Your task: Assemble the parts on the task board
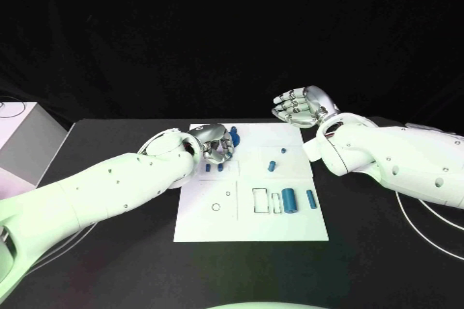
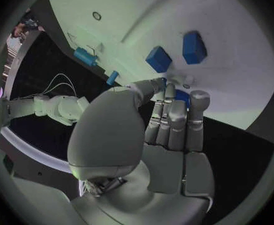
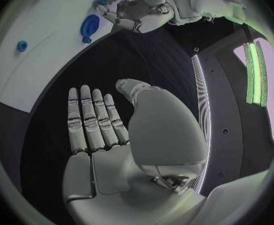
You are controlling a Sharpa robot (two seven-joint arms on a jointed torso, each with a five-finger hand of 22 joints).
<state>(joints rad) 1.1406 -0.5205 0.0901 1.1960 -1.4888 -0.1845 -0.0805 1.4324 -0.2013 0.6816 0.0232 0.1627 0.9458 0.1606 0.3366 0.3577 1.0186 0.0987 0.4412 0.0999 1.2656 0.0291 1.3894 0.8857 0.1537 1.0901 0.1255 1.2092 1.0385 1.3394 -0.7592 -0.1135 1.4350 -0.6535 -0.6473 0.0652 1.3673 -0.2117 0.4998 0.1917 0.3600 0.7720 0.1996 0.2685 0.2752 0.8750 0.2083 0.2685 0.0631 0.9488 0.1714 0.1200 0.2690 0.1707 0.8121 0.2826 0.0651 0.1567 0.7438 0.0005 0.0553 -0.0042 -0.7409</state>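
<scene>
Seen from above, left to right: left hand (image 1: 218,147) lowered over task board's (image 1: 251,222) far left corner, fingers (image 2: 172,116) pressed together, tips touching a blue part (image 2: 182,96), grip unclear. Further blue parts (image 1: 288,202) nearer board's right side, long axes pointing away. Right hand (image 1: 302,106) raised beyond worktop (image 1: 116,269), fingers curled, holding nothing.

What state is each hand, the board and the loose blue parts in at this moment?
left hand: over the task board's far left part, fingers curled down onto a blue part; whether it grips it cannot be told.
right hand: raised beyond the board's far right corner, holding nothing, fingers curled.
task board: flat on the table.
large blue cylinder: lying on its side on the board.
slim blue cylinder: lying beside it, apart.
</scene>
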